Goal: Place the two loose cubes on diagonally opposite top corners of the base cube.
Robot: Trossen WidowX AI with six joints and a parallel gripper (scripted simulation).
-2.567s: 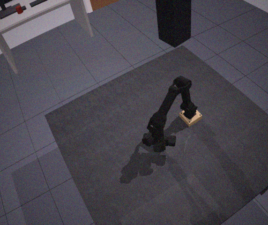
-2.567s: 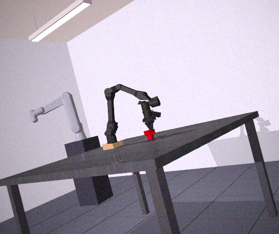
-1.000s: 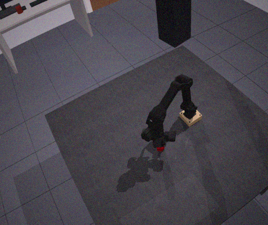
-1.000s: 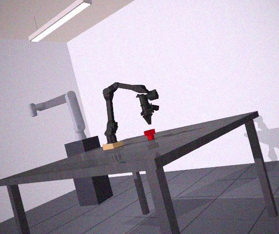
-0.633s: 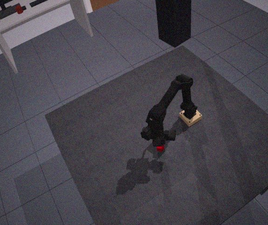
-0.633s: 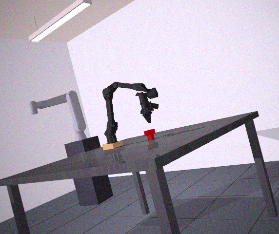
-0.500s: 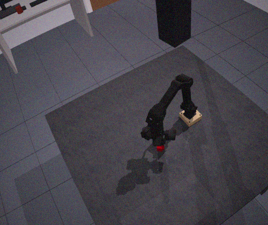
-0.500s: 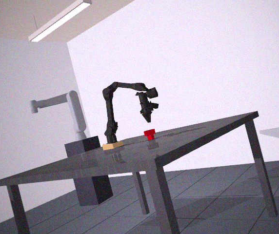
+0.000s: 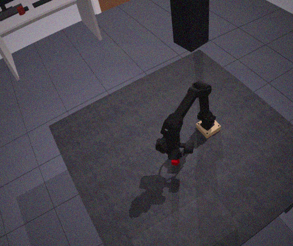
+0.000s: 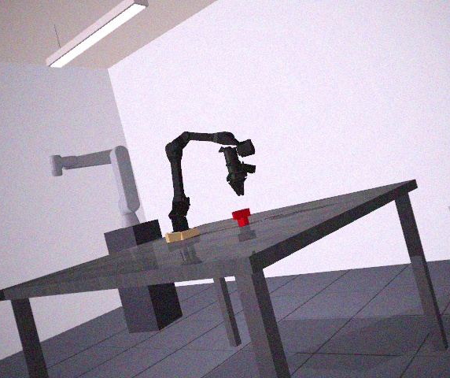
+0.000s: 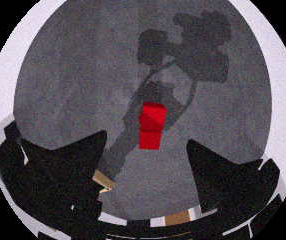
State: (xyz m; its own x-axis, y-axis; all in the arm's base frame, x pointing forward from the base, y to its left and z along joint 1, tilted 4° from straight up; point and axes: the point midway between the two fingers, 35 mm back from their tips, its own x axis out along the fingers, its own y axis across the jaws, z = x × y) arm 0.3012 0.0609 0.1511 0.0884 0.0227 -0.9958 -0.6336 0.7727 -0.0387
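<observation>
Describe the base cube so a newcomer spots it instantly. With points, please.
On the dark table (image 9: 101, 127) (image 10: 95, 272), find the black arm (image 9: 185, 104) (image 10: 177, 175) on its tan base plate (image 9: 207, 135) (image 10: 172, 237). Below its gripper (image 10: 239, 194) (image 11: 147, 137) stands a small red stack. The base cube (image 10: 242, 220) is the bottom block, narrower than the red layer overhanging it.
</observation>
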